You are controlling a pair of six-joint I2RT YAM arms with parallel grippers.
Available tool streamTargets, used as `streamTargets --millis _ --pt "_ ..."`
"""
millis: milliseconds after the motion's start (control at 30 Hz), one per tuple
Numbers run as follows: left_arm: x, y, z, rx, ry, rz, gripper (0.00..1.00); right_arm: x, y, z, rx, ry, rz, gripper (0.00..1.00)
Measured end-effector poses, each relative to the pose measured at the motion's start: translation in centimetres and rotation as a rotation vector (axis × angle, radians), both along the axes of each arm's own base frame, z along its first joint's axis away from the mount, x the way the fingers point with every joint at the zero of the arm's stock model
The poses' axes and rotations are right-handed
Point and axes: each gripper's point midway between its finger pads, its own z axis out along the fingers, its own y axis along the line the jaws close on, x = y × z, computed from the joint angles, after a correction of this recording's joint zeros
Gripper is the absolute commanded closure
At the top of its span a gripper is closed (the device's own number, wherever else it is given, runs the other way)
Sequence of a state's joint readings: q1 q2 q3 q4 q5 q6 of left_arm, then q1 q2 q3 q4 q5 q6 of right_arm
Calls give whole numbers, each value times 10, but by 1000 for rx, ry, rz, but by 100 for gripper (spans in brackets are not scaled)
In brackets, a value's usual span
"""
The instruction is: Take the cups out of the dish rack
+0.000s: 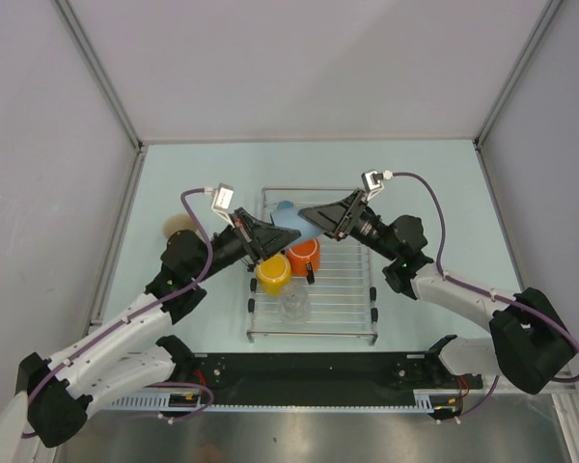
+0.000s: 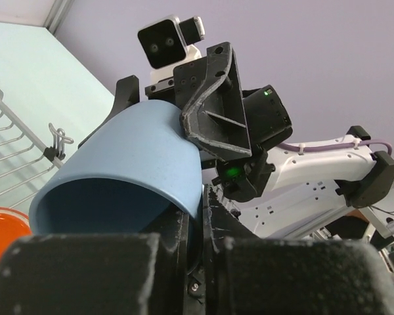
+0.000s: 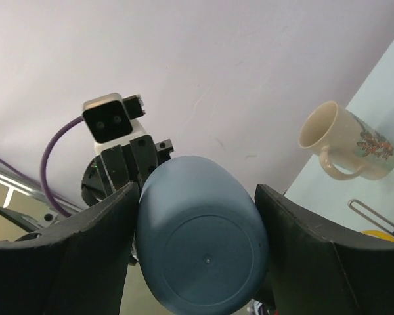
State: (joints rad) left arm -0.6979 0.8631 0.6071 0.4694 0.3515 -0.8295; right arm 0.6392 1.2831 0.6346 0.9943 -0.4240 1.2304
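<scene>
Over the mint table (image 1: 434, 193) hangs a smooth, matte light blue cup (image 3: 203, 252)

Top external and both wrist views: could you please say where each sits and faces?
Top external: above, behind the bases, looking down on the dish rack; left arm and right arm show.
Left wrist: looks across the blue cup at the right arm's camera; left fingers at the bottom.
Right wrist: looks past the cup's base at the left arm's camera; right fingers flank it.
Shared: both wrist views show the cup.
</scene>
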Motion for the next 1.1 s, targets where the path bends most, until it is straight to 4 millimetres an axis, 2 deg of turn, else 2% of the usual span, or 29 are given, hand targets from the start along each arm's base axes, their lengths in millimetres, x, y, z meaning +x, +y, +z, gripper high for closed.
streamTargets --millis 33,200,333,433,600,700,767,867,967,1000,1100 --pt "0 0 2 9 1 0 99 0 -1 2 -2 -6 -3 1" --pt "12 5 10 85 -17 76 99 -2 -7 3 -50 -30 -21 0" --pt "20 11 14 139 -29 133 100 7 -19 -2 -96 -18 -70 0" --pt "28 18 19 181 -40 185 99 20 -35 -8 -128 15 -128 0" --pt "52 36 37 259 -45 314 100 47 -79 -14 -175 73 -286 0" --pt "87 54 53 355 -3 457 100 56 -96 -19 -252 111 -380 0" --pt "117 65 72 412 22 563 99 61 -101 -17 -313 121 -425 0" --pt "167 84 88 521 82 721 100 67 -108 -17 -400 141 -491 0" --pt "209 101 75 658 160 827 100 67 -115 -28 -502 183 -540 0" --pt "224 105 66 709 189 848 100 67 -116 -33 -529 197 -550 0" --pt "258 120 19 850 300 882 99 68 -122 -54 -633 249 -579 0"
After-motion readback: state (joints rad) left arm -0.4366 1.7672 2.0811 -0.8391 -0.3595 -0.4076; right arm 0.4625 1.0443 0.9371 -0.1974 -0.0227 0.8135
